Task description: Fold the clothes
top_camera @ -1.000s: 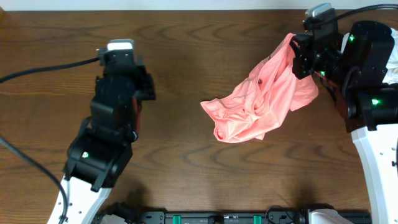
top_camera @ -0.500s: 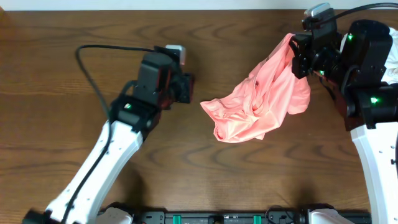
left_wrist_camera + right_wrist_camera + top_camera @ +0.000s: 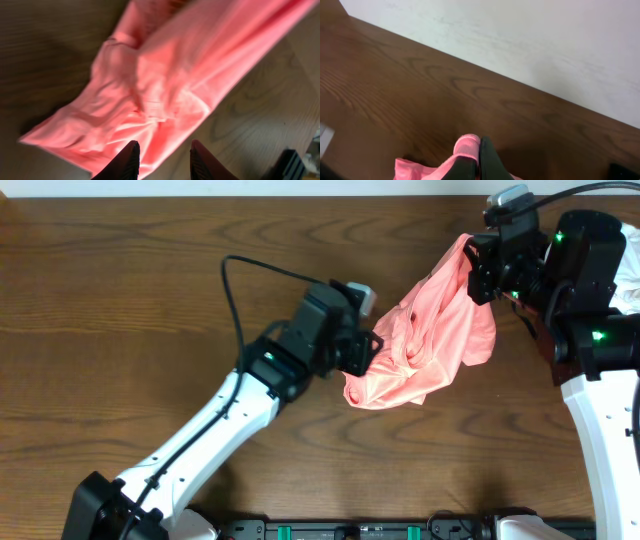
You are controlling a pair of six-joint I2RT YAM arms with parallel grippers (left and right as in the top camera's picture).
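Above the table (image 3: 120,300), in the overhead view, the right gripper (image 3: 478,275) is pinched on the upper corner of the pink garment (image 3: 430,340). The cloth hangs from those jaws and drapes away into a crumpled heap on the wood. The left gripper (image 3: 365,350) sits at the edge of the heap farthest from the right jaws. Its housing covers the fingertips here, so their spread cannot be read.

In the left wrist view, the dark fingers (image 3: 131,160) stand apart with nothing between them. The garment's (image 3: 175,85) near edge lies just ahead of the gap, and the bunched folds spread beyond it.

In the right wrist view, the jaws are pressed together with a small fold of the pink cloth (image 3: 465,147) nipped at their tips.

The likely trouble is that the left jaws close on several bunched layers rather than one edge, which would leave the garment twisted when it is spread. A pull from the left could also slip that small fold out of the right jaws.

The left wrist picture is blurred, so I cannot tell hem from sleeve or what kind of garment it is. A white thing (image 3: 630,275) behind the right arm is cut off by the frame.
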